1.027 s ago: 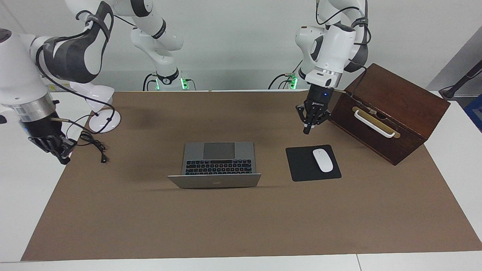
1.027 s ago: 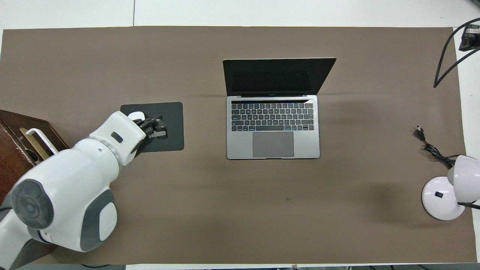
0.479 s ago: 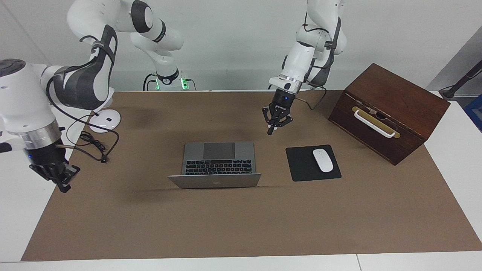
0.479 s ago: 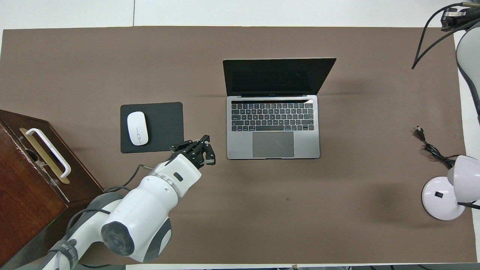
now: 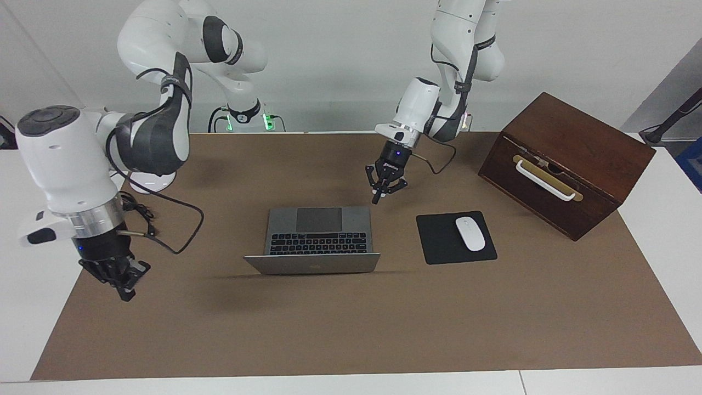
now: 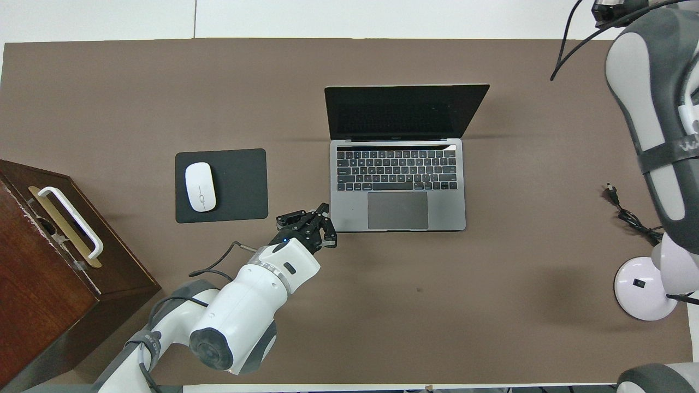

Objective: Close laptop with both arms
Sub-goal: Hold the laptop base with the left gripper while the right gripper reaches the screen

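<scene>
So the laptop (image 5: 313, 240) is seen open mid-frame; the left hand (image 5: 376, 201), shut and empty, is hung above center, the right hand (image 5: 127, 297), likewise shut, lower left.

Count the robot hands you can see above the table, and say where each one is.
2. The left hand hangs shut by the laptop corner nearest the robots. The right hand hangs shut over the mat's edge at its own end.

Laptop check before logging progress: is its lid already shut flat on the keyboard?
No. The laptop stands open, its dark screen raised and the keyboard and trackpad uncovered.
</scene>
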{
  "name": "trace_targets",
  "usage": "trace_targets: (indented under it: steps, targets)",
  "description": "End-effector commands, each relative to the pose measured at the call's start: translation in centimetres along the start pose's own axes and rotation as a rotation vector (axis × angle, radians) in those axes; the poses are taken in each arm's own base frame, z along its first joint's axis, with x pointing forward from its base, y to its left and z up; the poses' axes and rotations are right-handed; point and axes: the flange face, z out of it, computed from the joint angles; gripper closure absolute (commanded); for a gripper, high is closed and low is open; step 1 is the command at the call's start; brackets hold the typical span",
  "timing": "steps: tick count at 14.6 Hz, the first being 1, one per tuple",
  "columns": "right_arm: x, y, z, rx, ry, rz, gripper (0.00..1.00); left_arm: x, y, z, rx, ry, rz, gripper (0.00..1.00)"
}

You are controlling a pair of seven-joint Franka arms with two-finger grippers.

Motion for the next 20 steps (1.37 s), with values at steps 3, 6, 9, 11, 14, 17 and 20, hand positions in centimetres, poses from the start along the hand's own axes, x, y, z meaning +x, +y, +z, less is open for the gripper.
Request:
trace_targets:
  steps: [3, 6, 9, 11, 14, 17, 20]
  targets:
    - [-2.1, -8.1, 1.1, -0.025, 0.041, 0.07, 1.0, -0.7, 1.0, 2.4, -0.008, 0.003, 0.017, 1.0]
    - [-4.0, -12.1, 0.9, -0.04, 0.042, 0.098, 1.0, -0.9, 1.1, 3.2, -0.009, -0.005, 0.052, 1.0]
    - [-6.6, -16.8, 0.4, -0.049, 0.055, 0.119, 1.0, -0.9, 0.6, 4.4, 0.003, -0.014, 0.096, 1.0]
    - [-7.7, -18.7, 0.0, -0.04, 0.058, 0.175, 1.0, -1.3, 0.4, 5.2, 0.006, -0.025, 0.103, 1.0]
    - [-8.8, -19.6, 0.1, -0.072, 0.048, 0.144, 1.0, -1.6, 0.1, 6.4, 0.013, -0.036, 0.115, 1.0]
    - [-9.9, -19.4, 0.7, -0.11, 0.02, -0.009, 1.0, -1.9, -0.2, 6.7, 0.017, -0.044, 0.139, 1.0]
    - [-11.7, -20.6, 0.6, -0.114, 0.003, -0.141, 1.0, -2.2, -0.5, 7.0, 0.022, -0.053, 0.168, 1.0]
